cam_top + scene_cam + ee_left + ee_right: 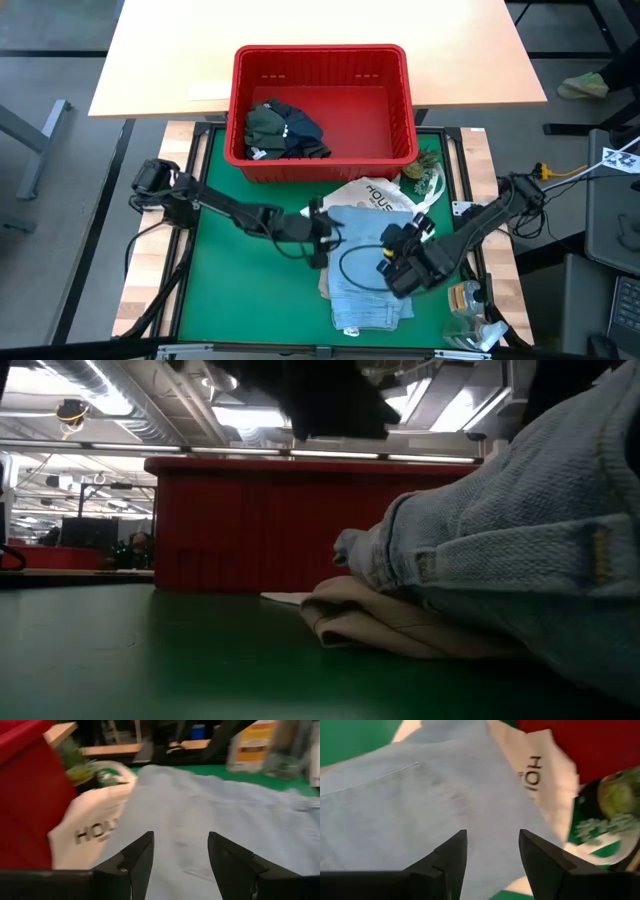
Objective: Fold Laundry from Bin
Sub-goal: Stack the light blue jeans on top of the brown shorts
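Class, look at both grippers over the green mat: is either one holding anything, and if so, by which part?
Nothing is held. The left gripper and the right gripper are both open, with only the light blue jeans visible between their fingers.

A white tote bag point(383, 194) printed with dark letters lies on the green worktop point(245, 290), and a small green plant point(424, 172) sits just beside it. A pale wooden table point(300, 40) stands beyond the worktop, and a clear plastic bottle point(470, 318) lies at the worktop's right edge.
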{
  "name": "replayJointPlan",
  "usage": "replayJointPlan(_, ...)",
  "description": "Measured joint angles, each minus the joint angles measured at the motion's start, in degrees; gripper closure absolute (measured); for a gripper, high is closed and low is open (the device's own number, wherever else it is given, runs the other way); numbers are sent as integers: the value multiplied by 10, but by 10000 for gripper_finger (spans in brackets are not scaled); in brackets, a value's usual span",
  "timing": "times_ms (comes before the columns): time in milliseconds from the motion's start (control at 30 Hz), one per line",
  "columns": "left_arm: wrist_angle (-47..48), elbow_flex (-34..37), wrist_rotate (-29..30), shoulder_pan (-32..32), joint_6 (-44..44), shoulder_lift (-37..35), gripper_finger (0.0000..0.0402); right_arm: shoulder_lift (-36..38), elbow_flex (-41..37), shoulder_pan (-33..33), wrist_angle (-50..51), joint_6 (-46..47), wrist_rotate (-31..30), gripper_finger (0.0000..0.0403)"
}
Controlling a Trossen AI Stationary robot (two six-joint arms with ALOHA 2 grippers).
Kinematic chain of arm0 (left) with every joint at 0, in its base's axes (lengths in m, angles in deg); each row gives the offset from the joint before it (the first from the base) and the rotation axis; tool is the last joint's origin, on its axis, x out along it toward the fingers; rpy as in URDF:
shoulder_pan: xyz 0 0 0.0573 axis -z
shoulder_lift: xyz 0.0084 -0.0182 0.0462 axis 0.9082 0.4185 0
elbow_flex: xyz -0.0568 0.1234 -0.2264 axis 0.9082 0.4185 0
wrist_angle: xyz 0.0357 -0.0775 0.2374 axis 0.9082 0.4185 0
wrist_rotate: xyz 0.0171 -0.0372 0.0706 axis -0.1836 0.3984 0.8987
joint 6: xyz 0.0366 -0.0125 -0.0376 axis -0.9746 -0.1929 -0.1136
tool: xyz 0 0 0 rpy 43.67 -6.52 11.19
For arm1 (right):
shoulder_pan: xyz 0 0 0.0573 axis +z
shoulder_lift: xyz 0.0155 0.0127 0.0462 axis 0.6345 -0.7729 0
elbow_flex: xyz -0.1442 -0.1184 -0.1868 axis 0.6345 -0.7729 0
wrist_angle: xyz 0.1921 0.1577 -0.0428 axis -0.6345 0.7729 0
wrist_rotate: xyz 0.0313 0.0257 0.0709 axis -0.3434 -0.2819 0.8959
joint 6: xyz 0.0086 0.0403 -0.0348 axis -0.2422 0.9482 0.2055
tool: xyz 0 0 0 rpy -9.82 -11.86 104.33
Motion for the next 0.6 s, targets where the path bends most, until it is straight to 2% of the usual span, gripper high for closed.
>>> replayJointPlan(133, 4, 0, -28, -43, 1, 7, 221, 10, -4, -24, 32, -47, 3, 223)
replayJointPlan(267, 10, 0, -52, -72, 2, 26, 221, 14, -47, -42, 13, -49, -5, 223)
replayJointPlan(433, 16, 0, -85, -95, 30, 70, 221, 13, -139, -58, -84, -44, 9, 223)
replayJointPlan(600, 8, 0, -93, -115, 30, 122, 221, 13, -241, -77, -222, -44, 32, 223)
